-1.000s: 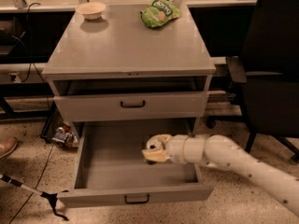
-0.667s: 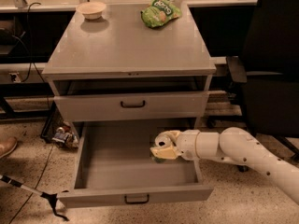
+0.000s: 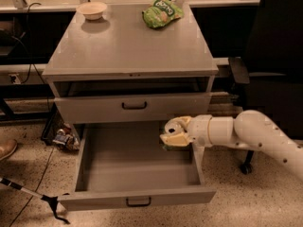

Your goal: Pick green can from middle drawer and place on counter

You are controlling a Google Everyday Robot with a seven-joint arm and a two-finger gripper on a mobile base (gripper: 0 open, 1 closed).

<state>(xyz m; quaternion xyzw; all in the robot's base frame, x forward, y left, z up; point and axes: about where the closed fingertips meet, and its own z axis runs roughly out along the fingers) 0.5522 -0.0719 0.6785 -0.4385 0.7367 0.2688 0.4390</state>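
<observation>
Glossy plastic end effector above matt grey metal middle drawer.

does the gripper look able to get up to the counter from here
Probably yes. The gripper hangs over the open drawer's right rear, forward of the upper drawer front; on the counter, only a bowl and snack bag sit at the back.

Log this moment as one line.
gripper: above open drawer, right rear | green can: not clearly visible | counter: bowl, snack bag
</observation>
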